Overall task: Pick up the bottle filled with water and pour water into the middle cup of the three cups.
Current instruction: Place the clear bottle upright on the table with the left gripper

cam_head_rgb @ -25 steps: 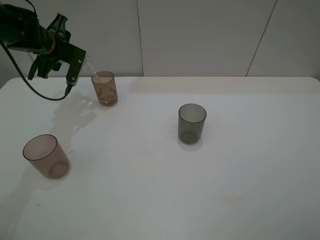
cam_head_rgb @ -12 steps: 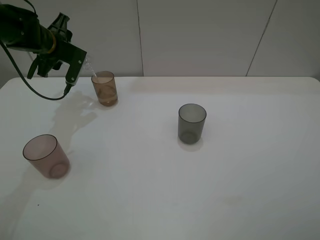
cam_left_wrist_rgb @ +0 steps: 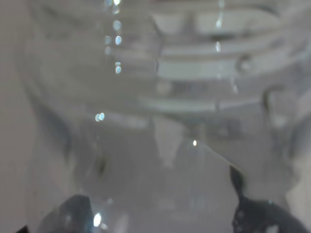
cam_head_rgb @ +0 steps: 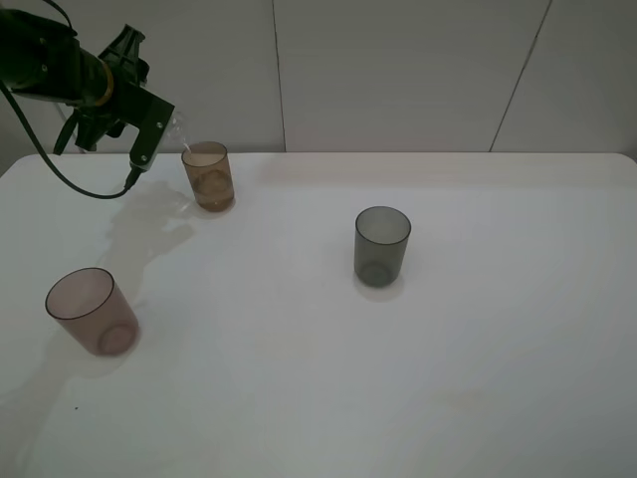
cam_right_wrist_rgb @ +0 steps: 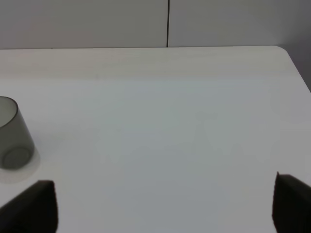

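Observation:
My left gripper [cam_head_rgb: 157, 125] is raised at the far left of the table and is shut on the clear bottle [cam_head_rgb: 178, 128]. The bottle is tilted, with its neck over the rim of the amber-brown middle cup [cam_head_rgb: 209, 175]. A thin stream seems to run from the neck into that cup. The bottle fills the left wrist view [cam_left_wrist_rgb: 160, 97], with dark fingertips [cam_left_wrist_rgb: 257, 213] at its sides. The pinkish-mauve cup [cam_head_rgb: 90, 311] stands at the front left. The dark grey cup [cam_head_rgb: 382, 246] stands right of the middle and shows in the right wrist view [cam_right_wrist_rgb: 12, 133]. My right gripper [cam_right_wrist_rgb: 160, 208] is open and empty above the table.
The white table [cam_head_rgb: 328, 378] ends at a white panelled wall [cam_head_rgb: 398, 70] behind the cups. The left arm's black cable [cam_head_rgb: 60, 169] hangs over the table's back left corner. The table's right back corner [cam_right_wrist_rgb: 282, 48] shows in the right wrist view.
My left gripper with the bottle has shifted slightly sideways beside the amber cup. The three cups have not moved.

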Tool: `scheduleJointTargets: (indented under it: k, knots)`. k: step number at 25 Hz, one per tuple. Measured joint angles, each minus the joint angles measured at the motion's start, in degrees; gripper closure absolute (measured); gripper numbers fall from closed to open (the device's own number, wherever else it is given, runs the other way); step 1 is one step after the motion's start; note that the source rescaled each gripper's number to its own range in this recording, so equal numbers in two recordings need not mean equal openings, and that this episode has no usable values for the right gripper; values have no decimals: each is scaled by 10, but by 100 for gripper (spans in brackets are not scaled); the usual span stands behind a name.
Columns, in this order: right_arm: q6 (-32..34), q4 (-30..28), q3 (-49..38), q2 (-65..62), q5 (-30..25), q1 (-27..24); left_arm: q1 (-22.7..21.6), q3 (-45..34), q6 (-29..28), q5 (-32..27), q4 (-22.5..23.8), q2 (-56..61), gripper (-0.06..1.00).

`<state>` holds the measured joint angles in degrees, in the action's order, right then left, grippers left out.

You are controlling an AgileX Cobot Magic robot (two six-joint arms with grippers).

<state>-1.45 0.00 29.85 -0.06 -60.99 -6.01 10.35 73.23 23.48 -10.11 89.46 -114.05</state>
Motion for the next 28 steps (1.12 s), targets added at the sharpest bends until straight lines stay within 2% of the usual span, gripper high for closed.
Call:
scheduleJointTargets:
  k: [13, 28]
  knots:
    - [0, 0, 0, 0, 0, 0, 0, 12, 0, 13, 20, -9, 94]
    - [0, 0, 0, 0, 0, 0, 0, 15, 0, 38, 95, -9, 94]
